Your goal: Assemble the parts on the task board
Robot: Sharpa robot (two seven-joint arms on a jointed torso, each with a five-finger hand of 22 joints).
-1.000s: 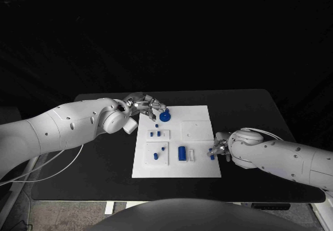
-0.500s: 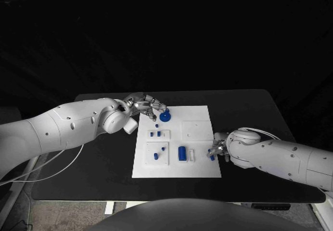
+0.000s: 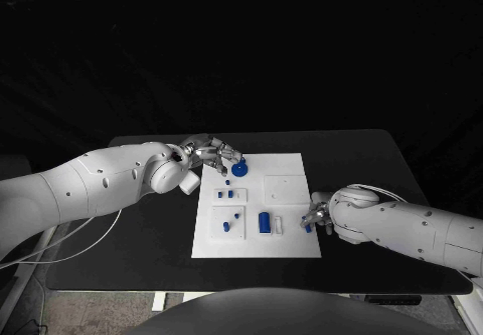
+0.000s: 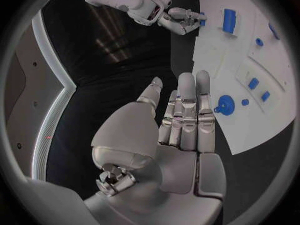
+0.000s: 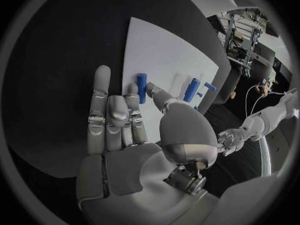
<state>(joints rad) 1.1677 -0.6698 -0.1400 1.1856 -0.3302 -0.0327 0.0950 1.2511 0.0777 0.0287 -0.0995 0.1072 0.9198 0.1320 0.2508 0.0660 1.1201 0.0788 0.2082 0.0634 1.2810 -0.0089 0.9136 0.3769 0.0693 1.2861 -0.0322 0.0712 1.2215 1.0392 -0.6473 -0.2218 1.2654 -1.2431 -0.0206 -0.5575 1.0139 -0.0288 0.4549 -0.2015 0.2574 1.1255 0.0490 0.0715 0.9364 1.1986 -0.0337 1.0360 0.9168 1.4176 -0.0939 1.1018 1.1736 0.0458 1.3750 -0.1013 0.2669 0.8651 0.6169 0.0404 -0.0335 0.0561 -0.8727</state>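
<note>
The right hand, fingers closed on a small blue peg, hovers at the task board's near right edge. The left hand, fingers straight and empty, waits beside the round blue knob. A clean pinch likely calls for staying closed squarely across the peg.

We see the board lying in the middle of the table, with the left hand at its far left corner and the right hand at its right edge, nearer us. On the board, a round part lies just beside the left hand, a cylinder sits toward the near edge, and a small part sits between the right hand's fingers.
</note>
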